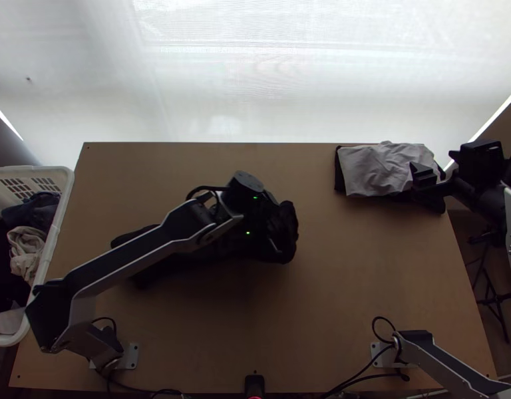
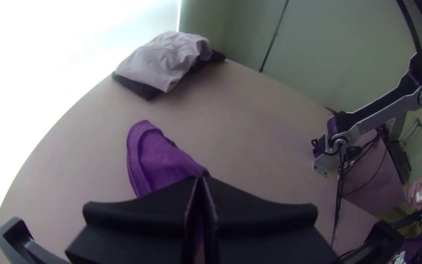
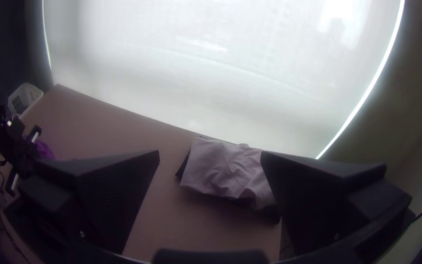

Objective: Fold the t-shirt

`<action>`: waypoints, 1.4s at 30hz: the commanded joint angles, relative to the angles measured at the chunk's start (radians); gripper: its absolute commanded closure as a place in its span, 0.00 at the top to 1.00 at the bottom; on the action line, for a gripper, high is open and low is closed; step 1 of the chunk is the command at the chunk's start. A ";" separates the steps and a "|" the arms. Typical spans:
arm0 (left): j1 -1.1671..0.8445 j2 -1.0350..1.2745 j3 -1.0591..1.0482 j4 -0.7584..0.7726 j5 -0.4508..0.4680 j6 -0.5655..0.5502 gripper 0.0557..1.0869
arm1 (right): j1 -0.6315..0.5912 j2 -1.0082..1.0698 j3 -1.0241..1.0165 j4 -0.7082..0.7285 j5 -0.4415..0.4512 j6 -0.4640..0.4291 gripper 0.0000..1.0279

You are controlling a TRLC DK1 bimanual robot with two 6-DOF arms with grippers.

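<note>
The dark t-shirt (image 1: 147, 274) lies bunched in a long strip left of the table's middle, partly hidden beneath the left arm. Over its right end is my left gripper (image 1: 274, 233). In the left wrist view the cloth looks purple (image 2: 159, 159) and runs up to the closed fingertips of my left gripper (image 2: 201, 180), which pinch its edge. My right gripper (image 1: 425, 186) is at the far right, above the edge of a pile of clothes; in the right wrist view my right gripper (image 3: 210, 155) has its fingers wide apart, nothing between them.
At the table's far right corner lies a pile with a light grey cloth (image 1: 382, 169) over dark cloth (image 1: 339, 176). A white basket (image 1: 64, 193) of clothes stands at the left edge. Bare wood (image 1: 348, 266) stretches right of the shirt. Cables (image 1: 362, 366) run by the right base.
</note>
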 commanded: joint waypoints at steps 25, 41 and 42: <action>-0.067 0.442 0.657 -0.094 0.027 -0.110 0.94 | -0.007 -0.069 -0.223 0.063 -0.004 -0.027 0.95; 0.318 0.169 0.404 -0.450 0.120 0.093 0.95 | -0.105 0.172 -0.306 -0.323 -0.445 0.224 0.95; 0.349 0.149 0.401 -0.460 0.133 0.099 0.95 | -0.102 0.192 -0.309 -0.319 -0.448 0.224 0.95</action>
